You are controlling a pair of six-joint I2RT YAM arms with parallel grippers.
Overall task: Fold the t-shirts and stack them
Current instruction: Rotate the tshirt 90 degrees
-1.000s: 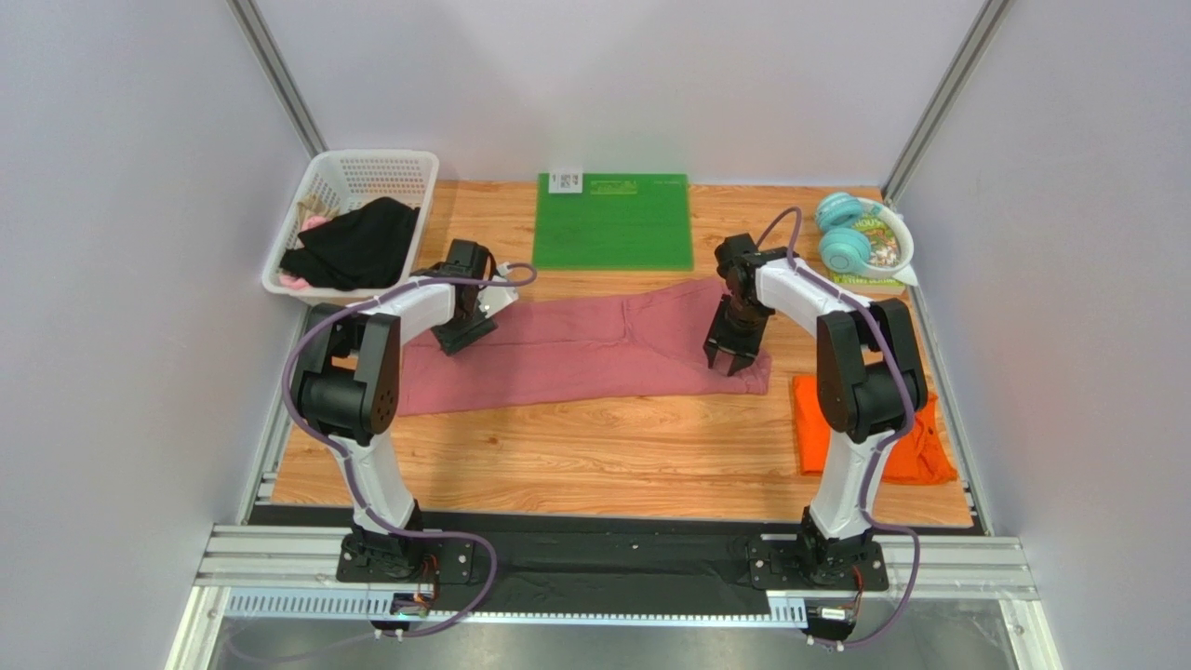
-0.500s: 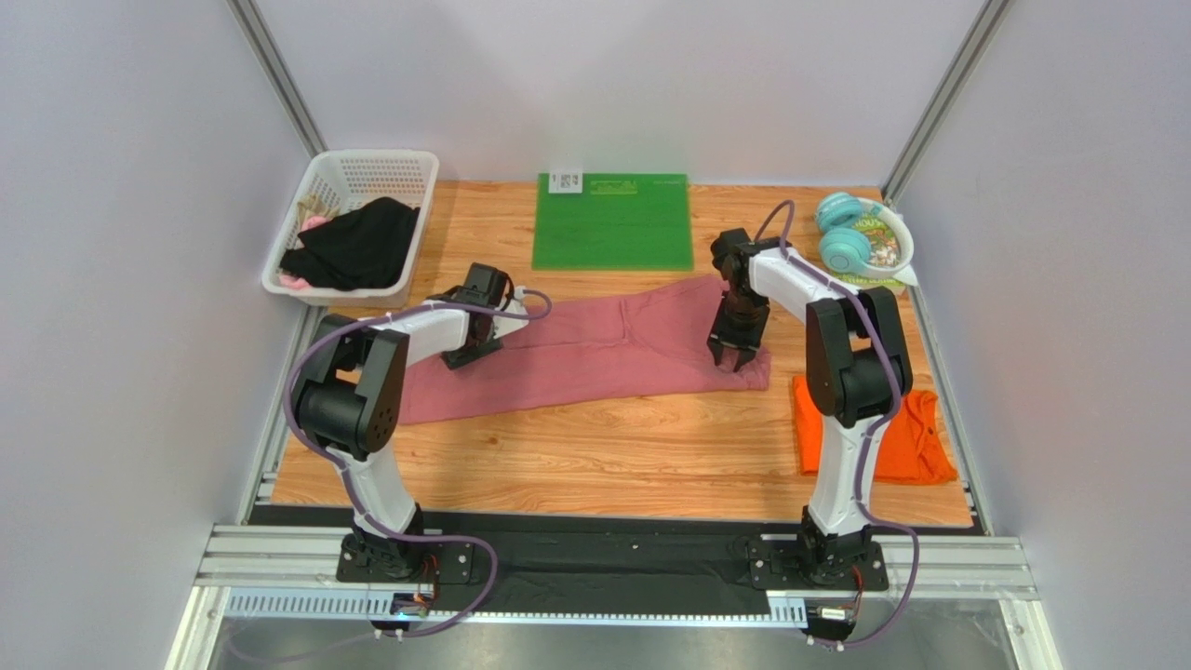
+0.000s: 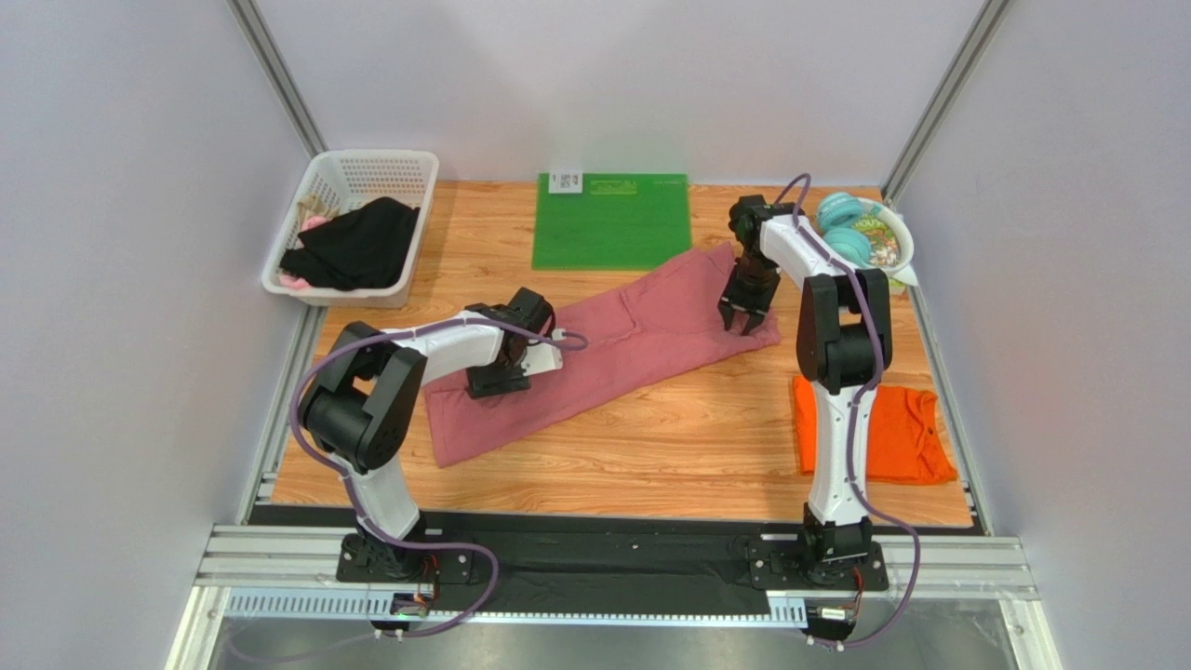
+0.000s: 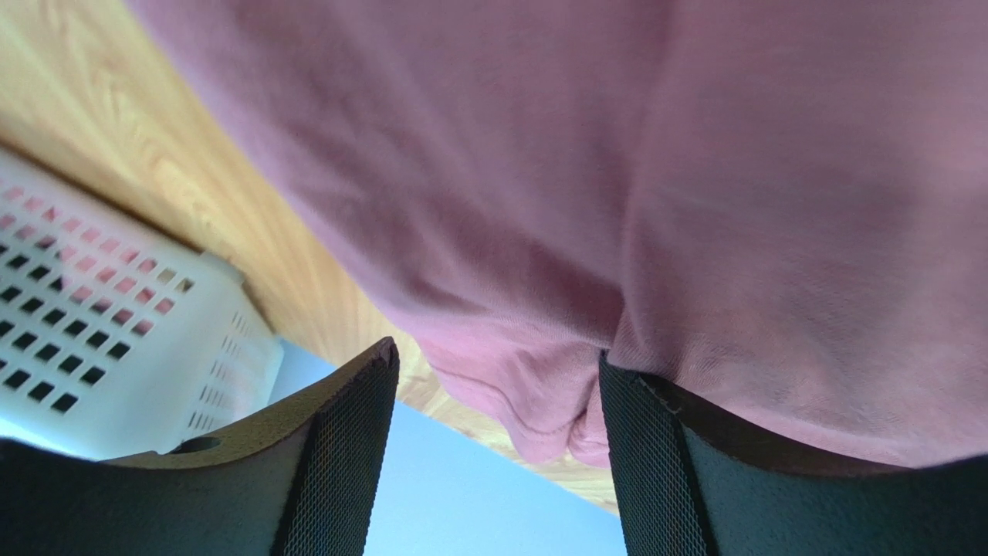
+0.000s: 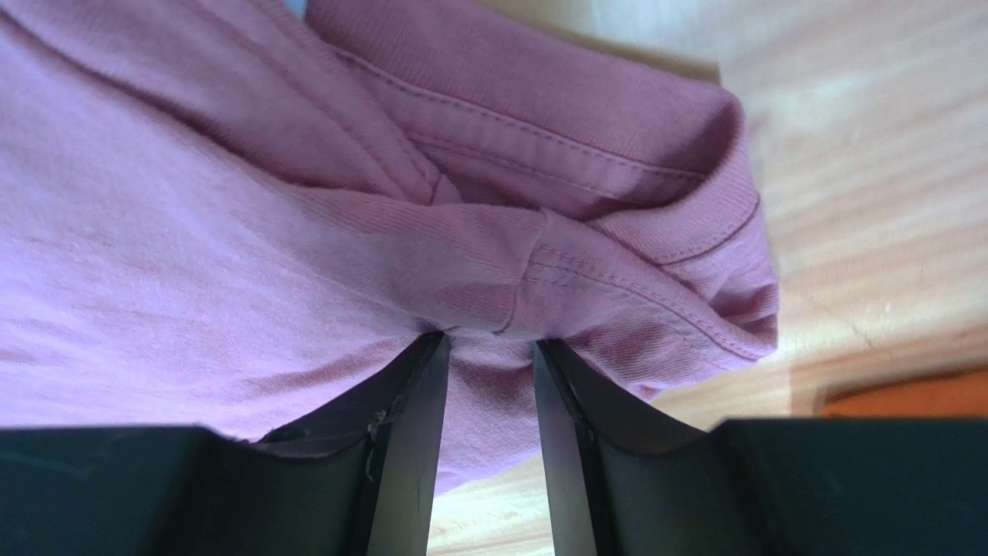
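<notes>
The dusty rose-pink t-shirt, folded into a long band, lies slanted across the table from near left to far right. My left gripper sits on its near-left part. In the left wrist view the left gripper stands open, with a fold of the pink cloth hanging between the fingers, against the right one. My right gripper is at the band's far-right end. In the right wrist view the right gripper is part open, with the pink cloth between its fingers. The orange t-shirt lies folded at the near right.
A white basket with black cloth stands at the far left and shows in the left wrist view. A green mat lies at the back centre. Teal headphones sit in a bowl at the far right.
The right gripper moved back with the shirt's right end. The left gripper moved right and nearer. The pink band swung from level to slanted.
</notes>
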